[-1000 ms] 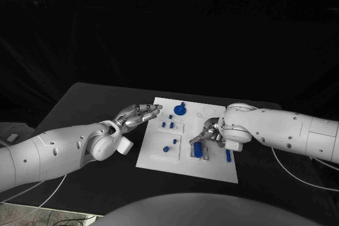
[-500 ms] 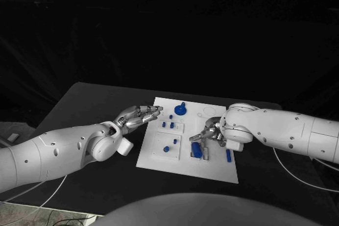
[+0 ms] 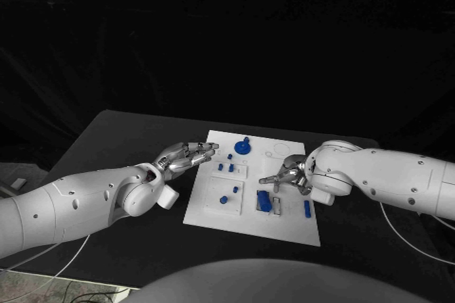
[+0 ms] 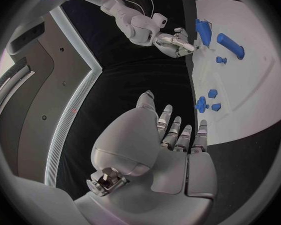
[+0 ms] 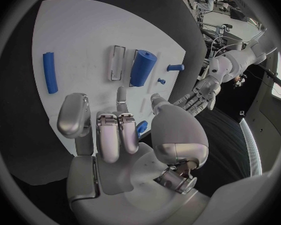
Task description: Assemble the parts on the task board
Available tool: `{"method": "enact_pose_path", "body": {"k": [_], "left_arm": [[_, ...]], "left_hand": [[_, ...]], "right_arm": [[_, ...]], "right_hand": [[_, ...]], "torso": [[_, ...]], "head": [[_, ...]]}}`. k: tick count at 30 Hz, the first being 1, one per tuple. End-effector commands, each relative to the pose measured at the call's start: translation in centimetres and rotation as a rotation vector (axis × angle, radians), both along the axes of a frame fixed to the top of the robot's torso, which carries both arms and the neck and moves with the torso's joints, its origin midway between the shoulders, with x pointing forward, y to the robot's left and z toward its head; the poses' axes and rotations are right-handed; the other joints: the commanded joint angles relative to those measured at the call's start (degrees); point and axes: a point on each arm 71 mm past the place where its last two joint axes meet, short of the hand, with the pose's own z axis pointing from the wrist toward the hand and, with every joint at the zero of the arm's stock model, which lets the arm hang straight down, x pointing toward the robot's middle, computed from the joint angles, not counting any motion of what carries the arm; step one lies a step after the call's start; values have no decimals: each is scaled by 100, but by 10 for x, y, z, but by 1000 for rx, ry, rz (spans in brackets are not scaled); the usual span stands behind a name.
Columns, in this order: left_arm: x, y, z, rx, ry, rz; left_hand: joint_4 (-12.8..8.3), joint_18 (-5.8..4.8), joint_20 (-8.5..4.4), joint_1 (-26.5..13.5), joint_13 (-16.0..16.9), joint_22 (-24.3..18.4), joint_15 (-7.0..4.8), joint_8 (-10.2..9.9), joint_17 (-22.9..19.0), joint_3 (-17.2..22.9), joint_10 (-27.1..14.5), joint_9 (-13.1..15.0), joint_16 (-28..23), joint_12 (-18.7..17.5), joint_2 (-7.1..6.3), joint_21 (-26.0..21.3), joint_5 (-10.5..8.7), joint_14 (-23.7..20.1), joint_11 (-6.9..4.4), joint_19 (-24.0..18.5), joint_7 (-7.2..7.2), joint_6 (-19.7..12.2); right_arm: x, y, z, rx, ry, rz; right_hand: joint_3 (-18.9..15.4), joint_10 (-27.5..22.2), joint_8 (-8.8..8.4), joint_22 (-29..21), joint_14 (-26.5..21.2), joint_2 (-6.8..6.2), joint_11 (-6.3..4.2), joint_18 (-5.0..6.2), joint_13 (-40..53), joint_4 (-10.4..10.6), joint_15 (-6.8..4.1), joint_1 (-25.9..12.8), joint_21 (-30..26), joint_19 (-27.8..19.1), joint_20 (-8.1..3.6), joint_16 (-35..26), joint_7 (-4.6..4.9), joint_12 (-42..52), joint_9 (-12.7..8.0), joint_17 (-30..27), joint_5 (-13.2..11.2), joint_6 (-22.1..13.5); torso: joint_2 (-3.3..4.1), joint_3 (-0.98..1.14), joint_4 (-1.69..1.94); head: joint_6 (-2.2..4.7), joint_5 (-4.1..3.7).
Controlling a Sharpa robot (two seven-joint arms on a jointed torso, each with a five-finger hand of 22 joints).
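Note:
The white task board (image 3: 285,225) lies in the middle of the table. On it are a round blue knob (image 3: 242,146) at the far end, small blue pegs (image 3: 225,166), a small blue piece (image 3: 223,199), a thick blue cylinder (image 3: 263,199) beside a slot, and a blue bar (image 3: 307,208). My right hand (image 3: 285,175) hovers over the board's right half, just beyond the cylinder (image 5: 142,67), fingers loosely bent and holding nothing. My left hand (image 3: 185,155) floats at the board's left edge with its fingers stretched toward the pegs (image 4: 206,104), holding nothing.
Black table (image 3: 123,139) surrounds the board, with bare surface to the left and behind. A cable (image 3: 398,240) runs off the table's right side under my right arm.
My right hand has shifted slightly to the right, still just beyond the blue cylinder. My left hand has barely moved.

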Motion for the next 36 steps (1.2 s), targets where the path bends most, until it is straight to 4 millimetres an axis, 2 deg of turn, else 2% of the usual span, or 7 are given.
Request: {"method": "enact_pose_path", "body": {"k": [1,4,7,17,27,33,36], "left_arm": [[-1,-2,1,-15,-4,-15],[-1,-1,1,-17,-8,-12],[-1,0,2,-18,-12,-9],[-2,1,2,-19,-16,-5],[-2,0,2,-21,-11,-13],[-2,-1,1,-22,-8,-17],[-2,-1,1,-23,-7,-17]], "left_hand": [[-19,68,8,50,4,6,40,32,10,10,-11,6,30,-1,12,7,31,17,32,17,-9,53],[-19,69,7,53,4,24,40,35,11,10,-10,7,33,4,11,13,31,21,33,27,-9,59],[-19,70,7,58,5,37,41,38,12,11,-8,8,36,7,10,18,32,24,34,36,-8,61],[-20,76,6,84,7,59,41,52,16,16,-2,9,50,19,1,32,34,39,37,60,-6,76],[-20,78,6,96,7,61,42,59,17,20,0,10,56,23,0,36,38,45,38,67,-5,82],[-19,79,7,104,7,65,43,64,17,23,0,11,57,22,3,39,40,45,40,71,-4,89],[-19,79,8,110,7,68,44,68,18,27,1,11,59,23,6,42,43,48,41,75,-2,95]], "right_arm": [[2,4,16,150,-179,14],[-2,2,29,241,-311,74],[-11,0,38,307,-398,144],[-50,-12,32,306,-519,357],[-67,-13,11,214,-607,461],[-68,-12,1,187,-619,468],[-69,-11,-1,184,-617,466]], "right_hand": [[76,606,59,854,598,19,65,11,1509,-173,70,376,97,77,5,20,40,22,113,1506,598,-281],[342,606,77,887,598,27,117,-15,1509,-579,107,1119,215,102,30,20,102,22,203,1506,1839,-662],[569,606,144,888,598,71,142,-16,1509,-872,138,1661,212,61,61,20,138,22,266,1506,2266,-868],[536,606,634,837,598,17,202,26,1509,-956,235,2225,39,-209,173,20,243,22,482,1506,1516,-1440],[135,606,2727,824,598,-50,88,41,1509,-679,153,2430,56,-246,108,20,49,22,2036,1506,1071,-1595],[63,606,3080,819,598,-68,86,42,1509,-580,146,2470,47,-245,105,20,27,22,2275,1506,969,-1662],[111,606,3330,801,598,-66,77,58,1509,-608,141,2598,-18,-283,94,20,16,22,2352,1506,1509,-1639]], "torso": [[2,1,3],[1,0,0],[-1,0,0],[-2,-1,-11],[6,0,1],[-2,0,3],[-1,1,5]], "head": [[-1,9],[-1,26],[-1,30],[-1,39],[-1,6],[-1,20],[-1,29]]}}
